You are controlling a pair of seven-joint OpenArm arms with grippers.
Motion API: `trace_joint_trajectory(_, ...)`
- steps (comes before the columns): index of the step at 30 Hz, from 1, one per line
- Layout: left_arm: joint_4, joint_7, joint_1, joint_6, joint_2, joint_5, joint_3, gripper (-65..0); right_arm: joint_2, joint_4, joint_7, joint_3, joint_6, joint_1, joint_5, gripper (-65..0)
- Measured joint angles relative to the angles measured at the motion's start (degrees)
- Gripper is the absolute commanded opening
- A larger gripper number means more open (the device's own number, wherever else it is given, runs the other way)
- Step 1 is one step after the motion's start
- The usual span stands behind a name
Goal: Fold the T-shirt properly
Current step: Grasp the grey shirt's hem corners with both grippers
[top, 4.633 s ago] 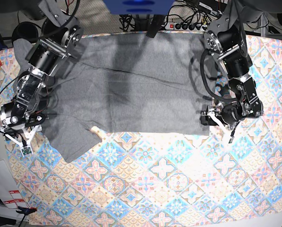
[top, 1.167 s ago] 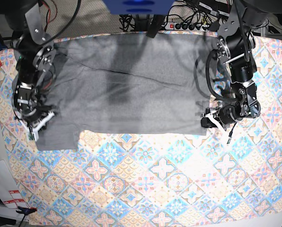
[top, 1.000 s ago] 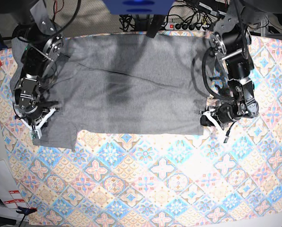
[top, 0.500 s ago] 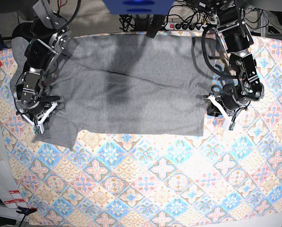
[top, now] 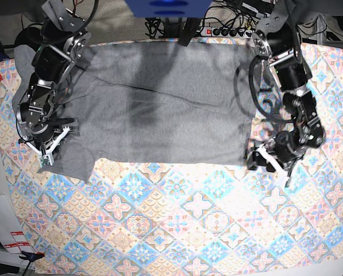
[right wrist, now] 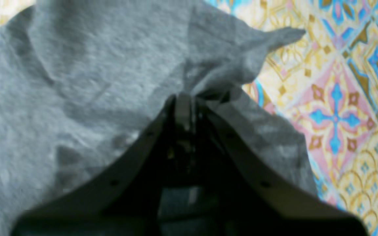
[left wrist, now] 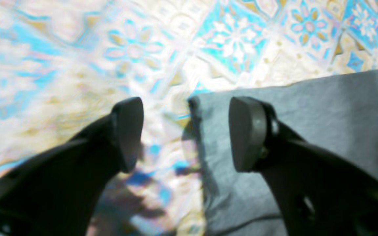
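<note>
plain heather-grey short-sleeved cotton t-shirt (top: 160,103) spread flat across the far half of the table (top: 217,230), on top of the pastel blue-pink-cream floral-tile patterned cloth (top: 188,213). sleeve end toward the right arm, bottom hem toward the left arm.

right tool (right wrist: 184,98) clamped on a pinch of the sleeve fabric, bunched into a little peak right at the tips in the right wrist view. looks like a small bite, close to the edge. likely to slip out if pulled hard or fast, and then only one side of the fold travels.

left tool (left wrist: 185,131) spread wide, holding nothing, straddling the near hem corner of the shirt: one finger over grey fabric, the other over bare patterned cloth, corner edge sitting between them. can't tell if the tips are touching down yet, pretty blurry.

things that could go sideways from here:
- closing too high and catching air, or only the top layer, so the back layer stays behind and the fold comes out lopsided
- closing too low and grabbing the patterned cloth along with the hem, dragging the whole cover and rumpling everything
- corner sliding out from between the fingers as they close, since the knit is soft and the edge sits off centre
- mismatched lift heights between the two arms, skewing the crease
</note>
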Motion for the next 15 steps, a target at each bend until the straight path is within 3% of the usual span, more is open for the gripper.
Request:
trace_joint_trajectory(3,-12.1,-0.5,-4.6,0.0,-0.2,0.3,0.3,-28.2,0.0,0.0,0.1,0.0,0.0,-0.2,0.0,-63.1)
trace_joint_trajectory(9,-29.9,-13.8,-10.9,0.5,-1.8,-0.1,3.3,-29.3,0.0,0.0,-0.2,0.0,0.0,-0.5,-0.1,-63.1)
trace_joint_trajectory(15,-38.4,-18.5,-13.6,-0.2,-0.9,-1.2,10.1,-29.9,0.0,0.0,-0.1,-0.1,0.0,-0.5,0.0,-63.1)
